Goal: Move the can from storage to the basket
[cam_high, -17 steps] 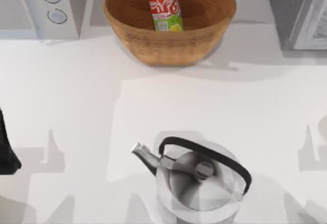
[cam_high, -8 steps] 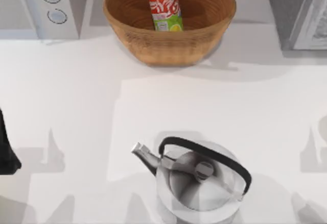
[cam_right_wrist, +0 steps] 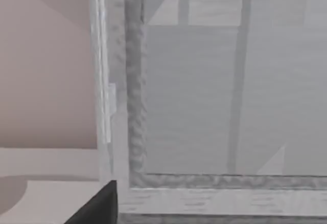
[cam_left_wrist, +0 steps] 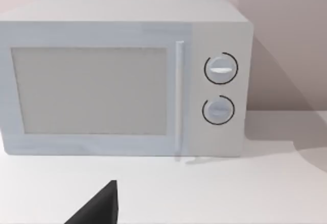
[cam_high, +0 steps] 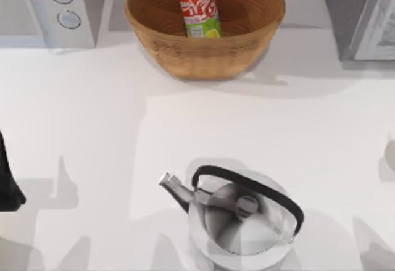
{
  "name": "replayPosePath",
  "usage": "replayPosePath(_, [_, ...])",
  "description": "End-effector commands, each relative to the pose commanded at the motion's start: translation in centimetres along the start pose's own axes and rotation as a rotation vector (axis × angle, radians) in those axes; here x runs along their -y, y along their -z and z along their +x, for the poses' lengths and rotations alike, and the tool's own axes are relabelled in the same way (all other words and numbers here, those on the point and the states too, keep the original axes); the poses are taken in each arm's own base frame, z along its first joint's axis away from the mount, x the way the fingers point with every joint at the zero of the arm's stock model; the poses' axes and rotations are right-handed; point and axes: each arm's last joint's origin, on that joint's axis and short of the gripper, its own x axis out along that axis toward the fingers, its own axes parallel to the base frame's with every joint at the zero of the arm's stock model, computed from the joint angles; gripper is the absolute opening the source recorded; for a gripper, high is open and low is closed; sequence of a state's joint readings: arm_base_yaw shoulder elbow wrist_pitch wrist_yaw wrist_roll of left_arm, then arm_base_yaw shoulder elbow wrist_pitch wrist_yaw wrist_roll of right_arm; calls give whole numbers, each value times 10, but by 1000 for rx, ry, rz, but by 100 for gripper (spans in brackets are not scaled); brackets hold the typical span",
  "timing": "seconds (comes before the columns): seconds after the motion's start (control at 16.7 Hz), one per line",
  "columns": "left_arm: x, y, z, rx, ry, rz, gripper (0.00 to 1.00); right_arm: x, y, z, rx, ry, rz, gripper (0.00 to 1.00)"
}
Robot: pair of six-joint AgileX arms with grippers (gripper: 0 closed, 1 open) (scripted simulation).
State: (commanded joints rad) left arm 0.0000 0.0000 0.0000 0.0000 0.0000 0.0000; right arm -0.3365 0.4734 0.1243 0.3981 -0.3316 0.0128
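Note:
The can point(cam_high: 200, 10), red on top and green below with a silver rim, stands upright inside the woven wicker basket point(cam_high: 203, 55) at the back middle of the table. No gripper is near either one. My left arm point(cam_high: 7, 181) is a dark shape parked at the table's left edge, far from the basket. A dark tip of my left gripper point(cam_left_wrist: 99, 208) juts into the left wrist view in front of a microwave. A dark tip of my right gripper point(cam_right_wrist: 99, 206) shows in the right wrist view before a grey cabinet.
A steel kettle point(cam_high: 241, 218) with a black handle stands at the front middle. A white microwave point(cam_high: 52, 8) sits at the back left, seen also as the microwave point(cam_left_wrist: 122, 81) up close. A grey cabinet point(cam_high: 364, 15) stands at the back right.
The arm shadow near the table's right edge has slid rightward and mostly left the top view. Can, basket, kettle and left arm have not moved.

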Motion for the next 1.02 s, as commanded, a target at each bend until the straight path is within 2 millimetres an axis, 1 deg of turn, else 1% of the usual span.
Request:
replayPosePath(0.18, [0,0,0,0,0,0,100,32,-3,19,-20,-2,2,100])
replayPosePath(0.36, [0,0,0,0,0,0,100,74,4,32,-40,-4,12,100])
replayPosePath(0.48, [0,0,0,0,0,0,100,102,13,34,-48,-4,19,100])
replayPosePath(0.66, [0,0,0,0,0,0,100,137,27,29,-50,-5,21,100])
replayPosePath(0.84, [0,0,0,0,0,0,100,159,37,21,-46,-5,15,100])
replayPosePath(1.02, [0,0,0,0,0,0,100,164,39,19,-44,-5,11,100])
